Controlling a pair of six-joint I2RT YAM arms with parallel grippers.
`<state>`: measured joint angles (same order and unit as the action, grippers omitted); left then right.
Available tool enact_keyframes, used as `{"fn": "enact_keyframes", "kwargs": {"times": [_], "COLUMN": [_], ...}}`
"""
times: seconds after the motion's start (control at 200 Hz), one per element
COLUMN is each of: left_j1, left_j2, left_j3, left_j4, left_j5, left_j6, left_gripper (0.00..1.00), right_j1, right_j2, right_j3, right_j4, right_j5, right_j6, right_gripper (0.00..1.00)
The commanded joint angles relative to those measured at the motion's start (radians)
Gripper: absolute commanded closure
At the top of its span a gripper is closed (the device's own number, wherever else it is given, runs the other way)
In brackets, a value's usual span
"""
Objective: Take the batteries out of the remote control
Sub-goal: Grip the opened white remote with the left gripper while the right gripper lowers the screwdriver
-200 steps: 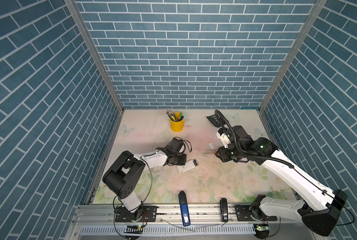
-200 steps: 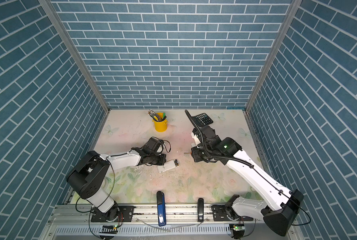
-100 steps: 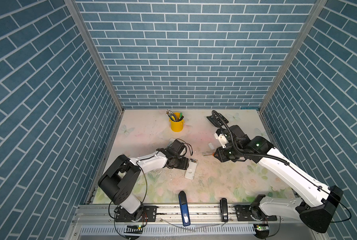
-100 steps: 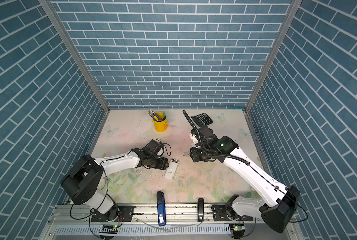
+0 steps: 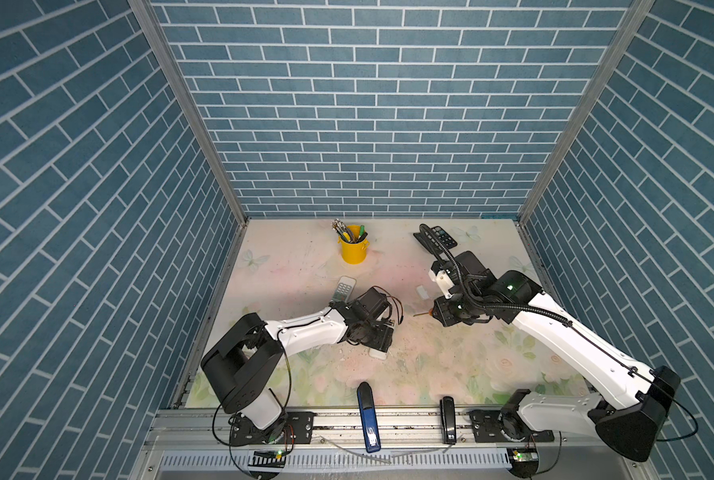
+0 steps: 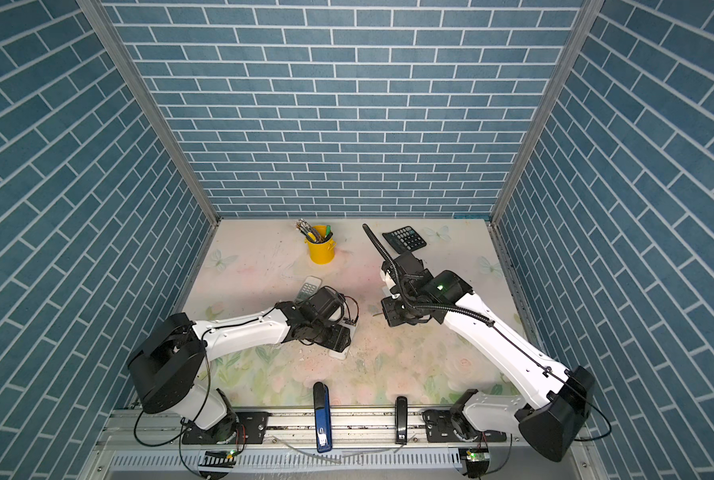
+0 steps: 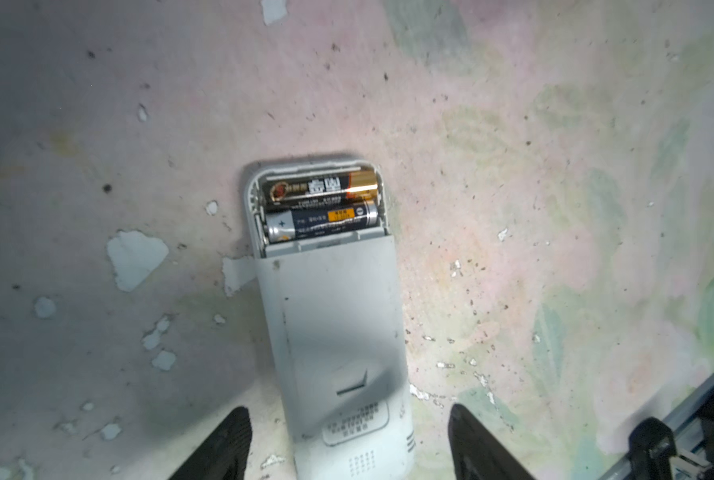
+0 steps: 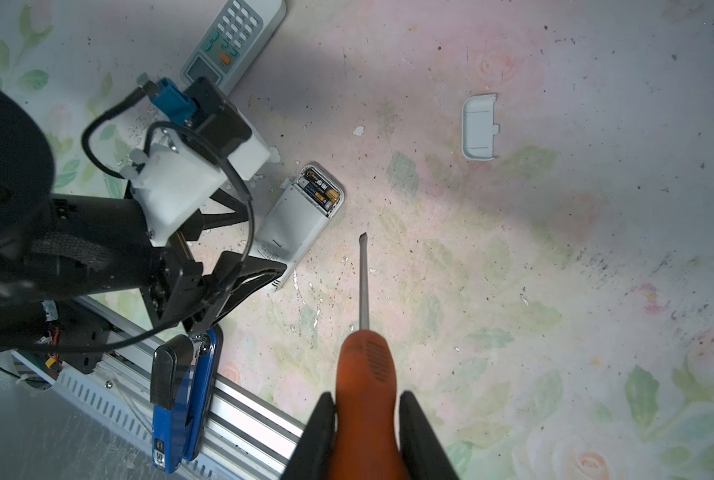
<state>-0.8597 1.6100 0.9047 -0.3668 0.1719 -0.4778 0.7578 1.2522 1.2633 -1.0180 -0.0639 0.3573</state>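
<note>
The left gripper [image 7: 349, 419] was seen spread wide with nothing held; its fingers [image 7: 232, 440] stood on either side of the near end of the remote control [image 7: 334, 328], clear of its edges. The remote control was laid back-up on the counter [image 5: 471, 365], a little left of the middle, its long axis running near to far. At its far end the bay was found uncovered, and the batteries [image 7: 322, 220] were lodged there side by side, each lying crosswise, left to right. From the left gripper they lay straight ahead along the casing, toward the far side.

The right gripper [image 8: 367, 432] was closed on the orange handle of a screwdriver [image 8: 364, 332], to the right of the remote control, with the blade pointed leftward and held short of the casing. The left gripper was judged the nearer, though the prying tool was carried by the right (so the bay would likely be approached from that side).

Two batteries could be made out: one dark with a gold end band, the other dark blue with an orange label and a silvery end marked with a plus. A small white cover [image 8: 479, 126] was seen lying on the counter, well to the right and farther back.
</note>
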Motion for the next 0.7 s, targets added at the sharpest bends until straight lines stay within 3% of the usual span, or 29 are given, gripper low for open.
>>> {"fn": "enact_keyframes", "kwargs": {"times": [0.0,0.305,0.695], "left_j1": [-0.012,-0.022,-0.024], "left_j2": [0.04,0.124,0.144], "left_j3": [0.02,0.042,-0.002], "left_j4": [-0.034,-0.037,-0.034], "left_j5": [-0.043,-0.072,-0.074], "left_j6": [0.022,0.072,0.16], "left_gripper": [0.24,0.24,0.35], "right_j1": [-0.007,-0.01,-0.012], "right_j2": [0.006,0.046,0.116], "right_j3": [0.033,0.038,0.036], "right_j4": [-0.018,0.003,0.048], "right_j5": [0.006,-0.018,-0.068], "right_j6": [-0.041,-0.057,-0.078], "right_gripper": [1.0,1.0,1.0]}}
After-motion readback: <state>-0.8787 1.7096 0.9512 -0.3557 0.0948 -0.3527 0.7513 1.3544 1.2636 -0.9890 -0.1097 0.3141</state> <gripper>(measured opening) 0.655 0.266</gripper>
